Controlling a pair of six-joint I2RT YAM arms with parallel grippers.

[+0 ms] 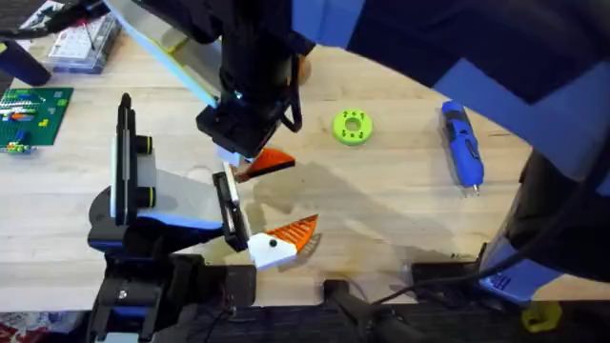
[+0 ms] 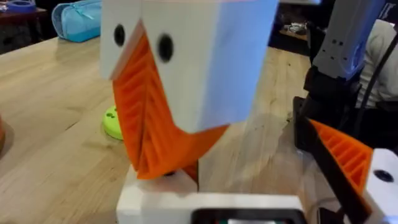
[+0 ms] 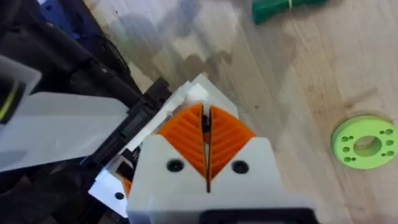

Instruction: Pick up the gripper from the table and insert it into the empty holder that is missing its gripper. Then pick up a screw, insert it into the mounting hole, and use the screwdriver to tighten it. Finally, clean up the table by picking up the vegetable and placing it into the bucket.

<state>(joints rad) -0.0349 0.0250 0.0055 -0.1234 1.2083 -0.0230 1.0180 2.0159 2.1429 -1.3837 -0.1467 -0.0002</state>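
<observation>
My right gripper (image 1: 253, 151) reaches down at the table's (image 1: 400, 210) middle, shut on the gripper (image 1: 274, 162), a ribbed orange wedge. Its white base (image 3: 199, 93) sits at the far end of the black holder (image 1: 227, 202), the bracket on my left arm (image 1: 143, 186). That bracket's near end carries a ribbed orange finger (image 1: 293, 233); the left gripper (image 1: 278, 200) stands open. In the left wrist view the right gripper (image 2: 149, 165) hangs close in front. The blue screwdriver (image 1: 461, 143) lies at the right. A green vegetable (image 3: 286, 7) lies farther off. Screw and bucket are out of view.
A green disc with holes (image 1: 352, 126) lies between the holder and the screwdriver. A green circuit board (image 1: 33, 112) and a clear parts box (image 1: 81, 43) sit at the far left. A blue pouch (image 2: 78, 18) lies at the table's far end.
</observation>
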